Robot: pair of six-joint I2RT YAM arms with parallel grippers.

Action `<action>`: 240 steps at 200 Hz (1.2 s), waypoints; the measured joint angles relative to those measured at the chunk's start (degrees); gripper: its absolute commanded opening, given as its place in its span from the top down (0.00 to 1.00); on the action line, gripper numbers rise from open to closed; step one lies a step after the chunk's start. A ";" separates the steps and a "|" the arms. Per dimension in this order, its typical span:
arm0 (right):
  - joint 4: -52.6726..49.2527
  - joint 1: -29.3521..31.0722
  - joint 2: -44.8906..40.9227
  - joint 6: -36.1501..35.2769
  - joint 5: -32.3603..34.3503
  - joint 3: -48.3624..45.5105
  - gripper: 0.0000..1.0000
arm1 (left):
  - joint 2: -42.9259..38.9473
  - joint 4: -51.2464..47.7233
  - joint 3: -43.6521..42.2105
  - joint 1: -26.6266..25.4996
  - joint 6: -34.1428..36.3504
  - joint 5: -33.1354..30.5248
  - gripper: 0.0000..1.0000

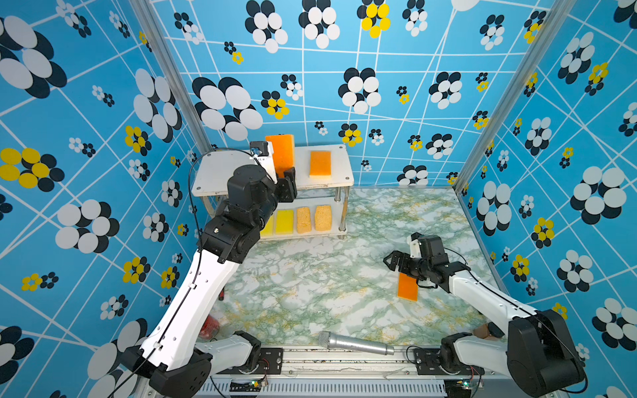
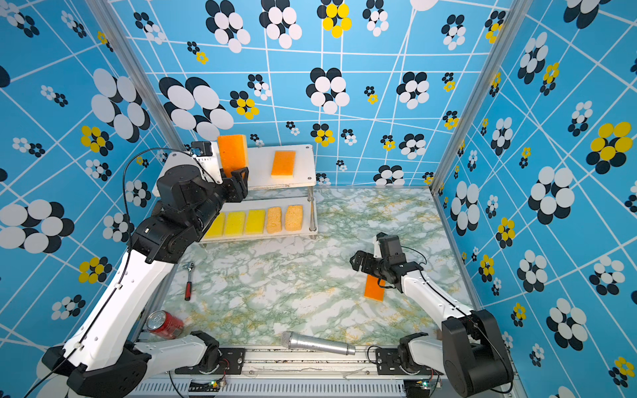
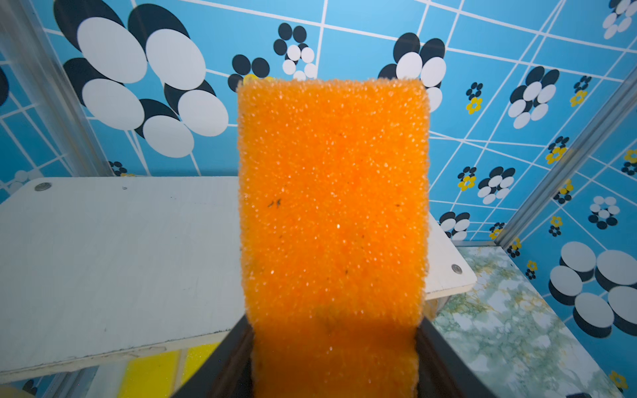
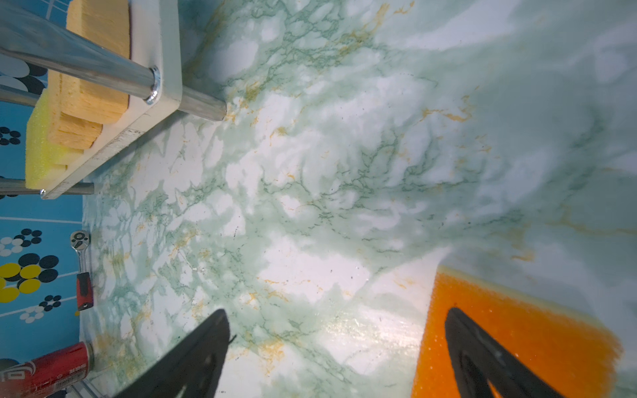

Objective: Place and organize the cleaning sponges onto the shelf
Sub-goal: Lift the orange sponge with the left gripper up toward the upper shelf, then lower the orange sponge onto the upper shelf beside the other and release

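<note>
Holding an orange sponge [image 1: 280, 151] upright over the shelf [image 1: 220, 169] with my left fingers [image 1: 291, 175].
Gripped only by its lower end, it may topple on release; right fingers [image 4: 193, 361] hang wide over a loose sponge [image 1: 407, 289].

white arm links [image 1: 193, 293], black joints [image 1: 246, 193]

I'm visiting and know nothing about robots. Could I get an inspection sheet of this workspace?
Surface: marbled tabletop, no spills seen.
Job's things: shelf holds three yellow sponges, two tan sponges below, flat orange sponge on top; table sponge lies off it.
Clutter: microphone, red can, ratchet.
Grippers: left gripper shut on held sponge above top board; right gripper open over table sponge.
Cables: black cable along left arm.
Surroundings: blue flowered walls.
</note>
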 measured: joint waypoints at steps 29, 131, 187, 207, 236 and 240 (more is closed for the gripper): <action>0.48 0.00 0.11 0.04 -0.26 -0.04 0.01 | 3.19 -0.44 1.68 2.84 -1.27 0.31 0.37; 3.15 0.00 4.81 0.26 -1.31 -0.04 0.01 | 9.64 -3.13 1.97 8.07 -4.22 3.78 0.37; 3.98 0.00 6.51 0.90 -2.93 0.57 0.01 | 12.63 -5.33 4.61 8.37 -4.28 5.68 0.37; 4.11 0.00 6.51 1.09 -3.28 0.57 0.01 | 12.96 -5.53 4.63 8.46 -4.26 6.27 0.37; 4.11 0.00 6.38 1.09 -3.32 0.57 0.01 | 14.23 -6.45 5.53 8.61 -4.20 7.41 0.37; 4.11 0.00 6.34 1.09 -3.34 0.55 0.01 | 14.51 -6.49 5.75 8.63 -4.15 7.63 0.37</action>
